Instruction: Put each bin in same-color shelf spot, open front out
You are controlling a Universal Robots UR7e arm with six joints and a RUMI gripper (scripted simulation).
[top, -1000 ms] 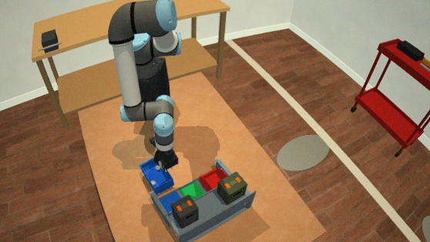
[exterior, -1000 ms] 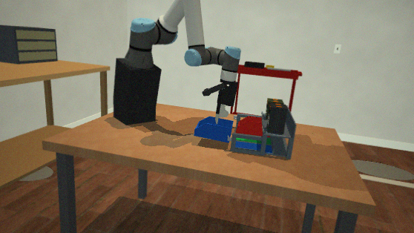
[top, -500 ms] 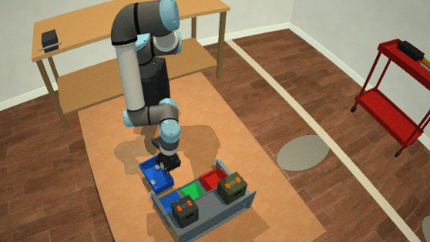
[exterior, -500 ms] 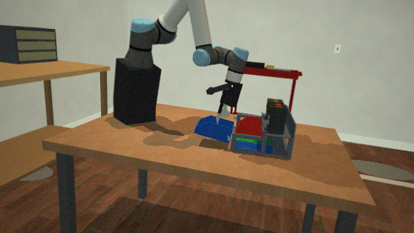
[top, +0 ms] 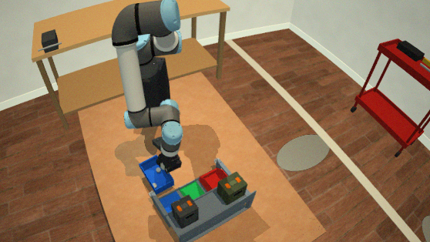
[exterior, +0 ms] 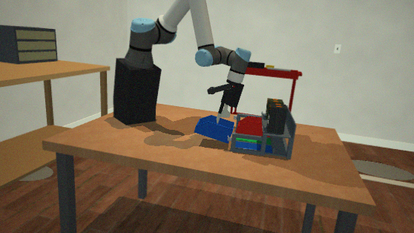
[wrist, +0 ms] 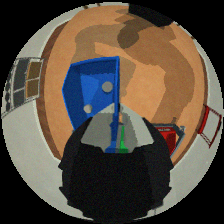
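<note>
Clenched on the thin upright wall of a blue bin [top: 162, 181] [exterior: 211, 130] [wrist: 99, 69], with the gripper [top: 163, 167] [exterior: 218, 120] [wrist: 117, 103] angled over one side, just outside the shelf [top: 216, 208] [exterior: 291, 142] [wrist: 176, 125]. Pictured tilted in the exterior view, near the shelf's edge and above a dark patch of shadow; hard to tell whether touching the table at any corner. Visible inside, well apart: two small pale parts [top: 158, 169] [wrist: 107, 87], seemingly loose.

Likely light and stiff, to judge by thin, straight walls, probably of smooth plastic. Likely to hold shape under a firm pinch, but also to pivot about so narrow a grip, with most of the bin hanging off to one side. Best taken by the middle of a wall, deep enough for full finger contact, clear of the open front. Best tilted gently and no further than needed, for fear of sliding or spilling the parts.

Probably bound for the spot marked blue, at the end beneath one of two cases [top: 185, 216] [exterior: 276, 120]. Called for next, by this judgement: lining up with the bay, a low entry under the board, then levelling behind the lip. Chief risks: scraping the board, catching the lip, or twisting loose in the fingers.
</note>
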